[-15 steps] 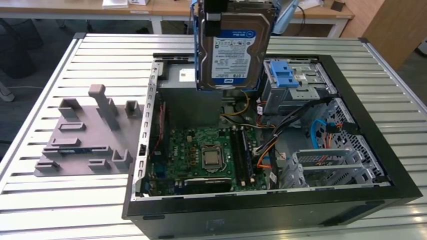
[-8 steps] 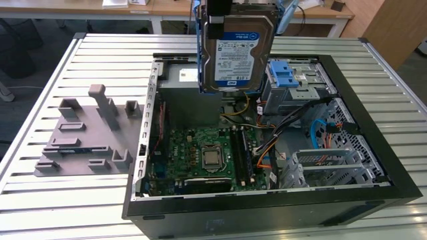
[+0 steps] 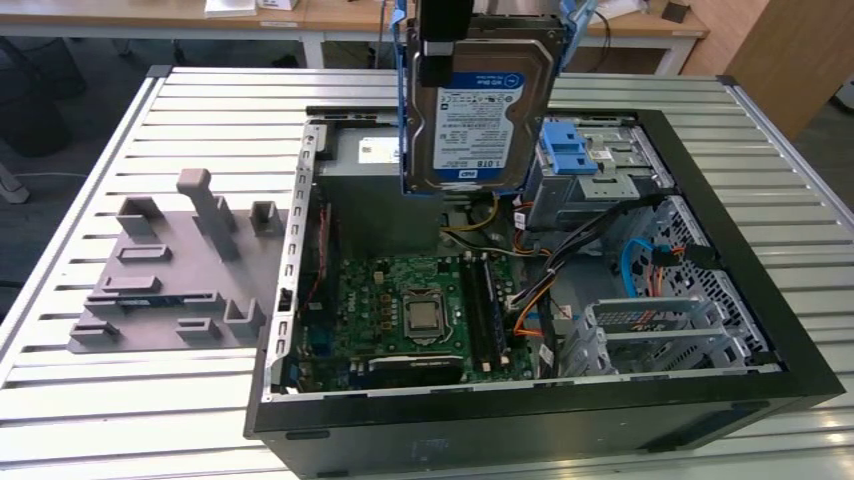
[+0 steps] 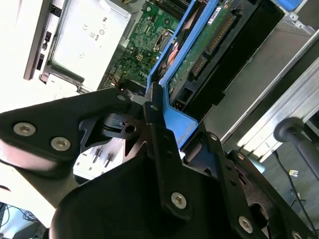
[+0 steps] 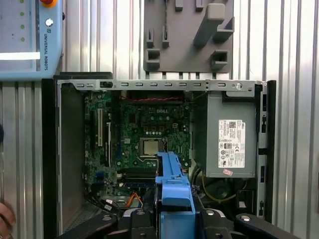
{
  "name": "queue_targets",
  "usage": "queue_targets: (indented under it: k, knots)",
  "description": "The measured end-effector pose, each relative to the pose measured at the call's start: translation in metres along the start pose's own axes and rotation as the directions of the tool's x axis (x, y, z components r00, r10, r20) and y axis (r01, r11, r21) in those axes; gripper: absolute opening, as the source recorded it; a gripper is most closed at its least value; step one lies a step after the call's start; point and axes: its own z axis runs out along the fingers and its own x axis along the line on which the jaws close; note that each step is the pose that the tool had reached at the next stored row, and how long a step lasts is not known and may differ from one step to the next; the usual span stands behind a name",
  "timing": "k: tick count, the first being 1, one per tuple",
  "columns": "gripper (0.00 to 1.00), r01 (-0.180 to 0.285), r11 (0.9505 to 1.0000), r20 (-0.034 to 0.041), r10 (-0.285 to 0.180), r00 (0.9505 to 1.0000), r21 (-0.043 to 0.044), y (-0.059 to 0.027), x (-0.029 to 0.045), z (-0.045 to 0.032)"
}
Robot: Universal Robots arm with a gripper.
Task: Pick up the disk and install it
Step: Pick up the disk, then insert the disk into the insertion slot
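A black desktop computer case (image 3: 534, 412) lies on its side, open face up, on a slatted aluminium table (image 3: 120, 400). A grey plastic slotted stand (image 3: 174, 285) sits on the slats just beside the case, on the exterior view's left. Inside the case lie a green motherboard (image 3: 407, 305) with a square metal processor socket at its middle, a grey metal power supply box (image 5: 229, 137) along one wall, and a grey metal drive cage (image 3: 607, 175) with a blue plastic latch (image 3: 567, 152) toward the exterior view's right. Orange and yellow wire bundles (image 3: 527, 300) and a blue cable (image 3: 627, 262) trail across the floor of the case between the board and the cage, close under the cage's mouth. In the first wrist view a pale control box with a red button (image 5: 30, 40) rests on the table beyond the case. The black gripper (image 4: 164, 124) is clenched on the disk (image 3: 474, 120), a flat silver hard drive with a blue-and-white label and a bright blue plastic frame. Its fingers (image 4: 159, 139) pinch one end of that frame. The disk hangs upright from the gripper, label toward the exterior camera. It is in the air over the open case, between the power supply and the drive cage, apart from both.
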Motion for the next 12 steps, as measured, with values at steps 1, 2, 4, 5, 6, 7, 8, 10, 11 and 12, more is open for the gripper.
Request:
queue_targets:
  k: [1,2,4,5,6,7,8,10,11,12]
  knots:
    - [0.36,0.0,1.0,0.0,0.0,1.0,0.0,-0.0005,0.0004,0.0001]
    - [0.36,0.0,1.0,-0.0002,0.0,1.0,-0.0001,-0.001,0.0006,0.0002]
    - [0.36,0.0,1.0,-0.0001,0.0,1.0,-0.0001,-0.0021,0.0013,0.0004]
    - [0.36,0.0,1.0,-0.0001,0.0,1.0,-0.0001,-0.0027,0.0018,0.0005]
    - [0.36,0.0,1.0,-0.0002,0.0,1.0,-0.0001,-0.0032,0.0022,0.0006]
    - [0.36,0.0,1.0,-0.0002,0.0,1.0,-0.0001,-0.0038,0.0025,0.0008]
    - [0.36,0.0,1.0,-0.0002,0.0,1.0,-0.0001,-0.0044,0.0029,0.0009]
    - [0.36,0.0,1.0,-0.0001,0.0,1.0,-0.0001,-0.0061,0.0037,0.0011]
    - [0.36,0.0,1.0,-0.0001,0.0,1.0,-0.0001,-0.007,0.0042,0.0012]
    - [0.36,0.0,1.0,-0.0002,0.0,1.0,-0.0001,-0.0082,0.0047,0.0013]
